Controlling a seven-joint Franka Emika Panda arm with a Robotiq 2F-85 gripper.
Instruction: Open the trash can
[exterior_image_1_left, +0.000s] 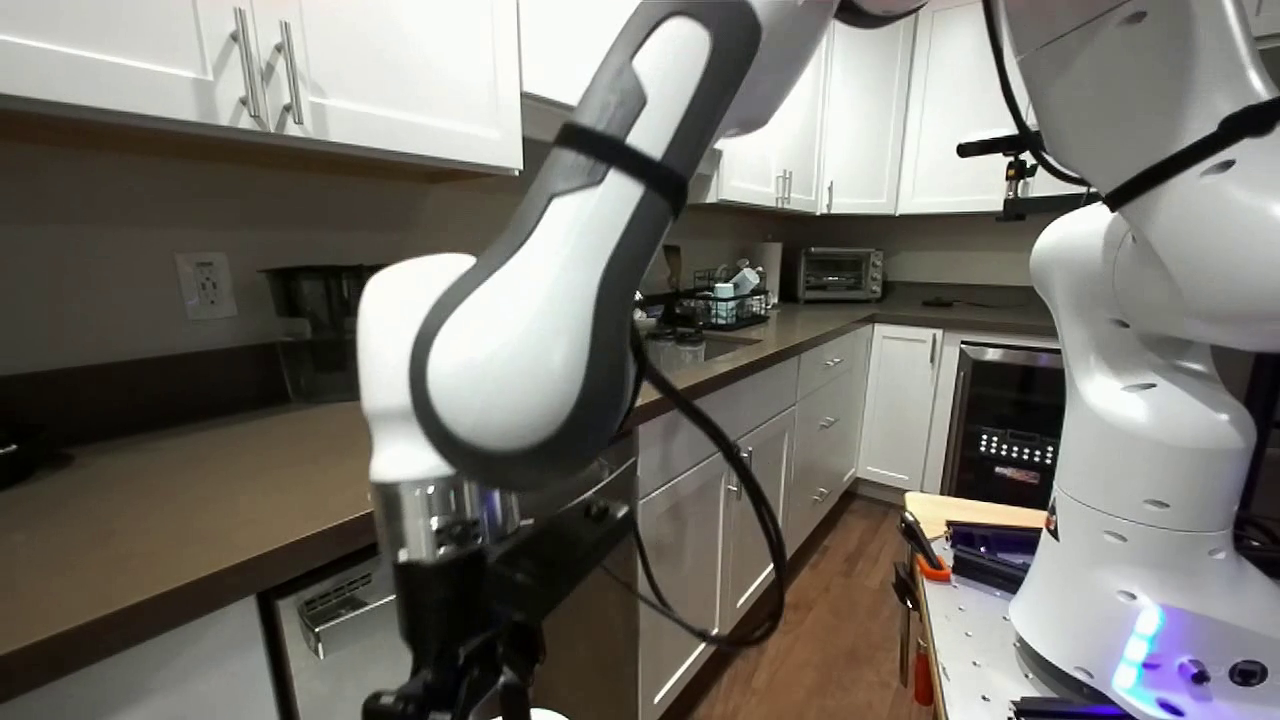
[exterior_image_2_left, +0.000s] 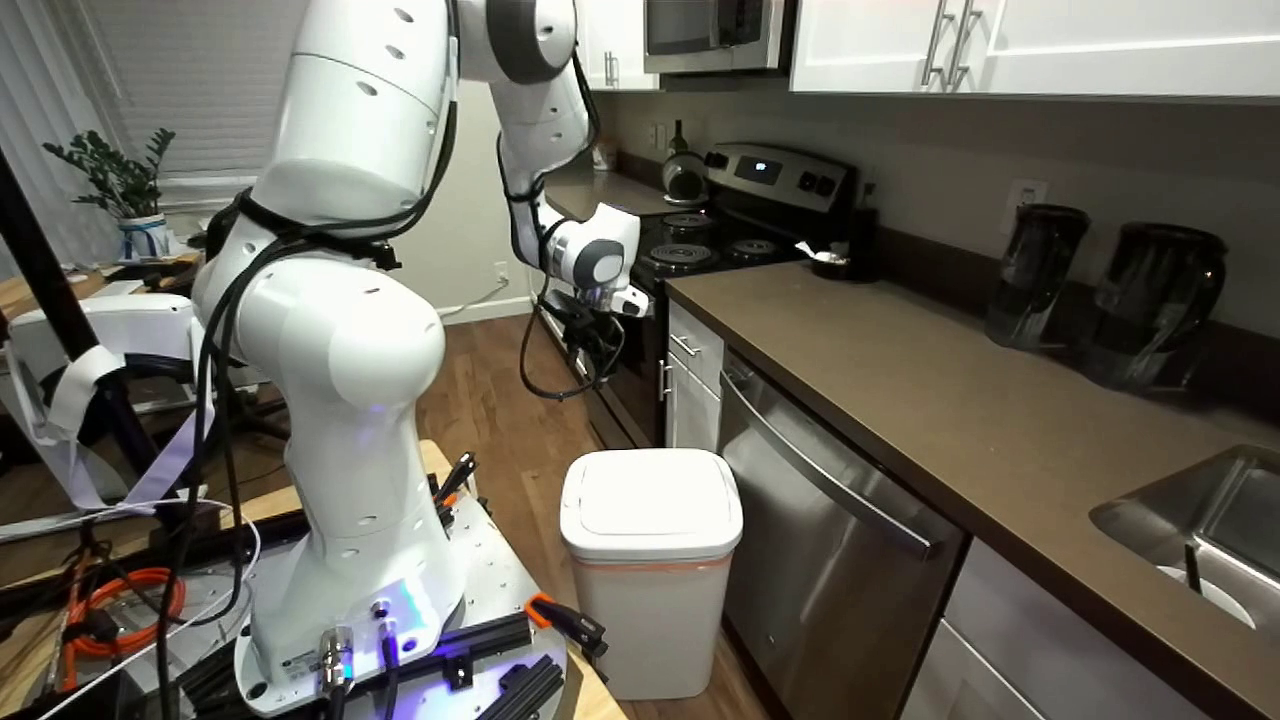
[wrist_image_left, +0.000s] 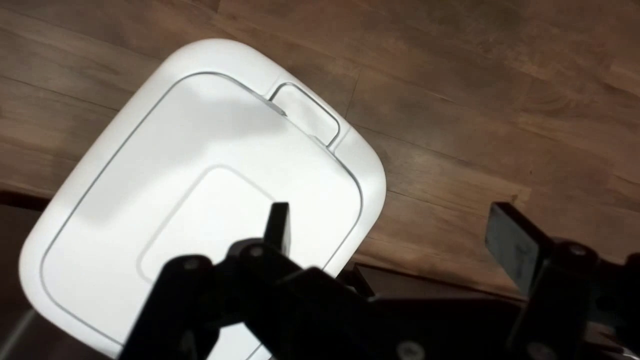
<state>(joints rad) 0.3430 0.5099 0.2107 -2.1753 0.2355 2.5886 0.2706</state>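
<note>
The white trash can (exterior_image_2_left: 650, 630) stands on the floor. Its lid (exterior_image_2_left: 650, 505) lies shut. In the wrist view the lid (wrist_image_left: 240, 140) is seen from above, with a small rectangular button (wrist_image_left: 307, 116) set in one edge of the rim. My gripper (wrist_image_left: 390, 215) is open and empty. One finger shows over the lid, the other over the floor beside the can. In an exterior view the gripper (exterior_image_2_left: 592, 345) hangs well above lid height and points down. In an exterior view the gripper (exterior_image_1_left: 470, 685) is cut off at the bottom edge; only a white sliver of the can (exterior_image_1_left: 540, 714) shows.
A steel dishwasher (exterior_image_2_left: 820, 560) stands right beside the can, under the brown counter (exterior_image_2_left: 860, 350). The stove (exterior_image_2_left: 690, 235) is near the gripper. The robot's table (exterior_image_2_left: 500, 580) is on the can's other side, with an orange-and-black clamp (exterior_image_2_left: 568, 618) jutting toward it.
</note>
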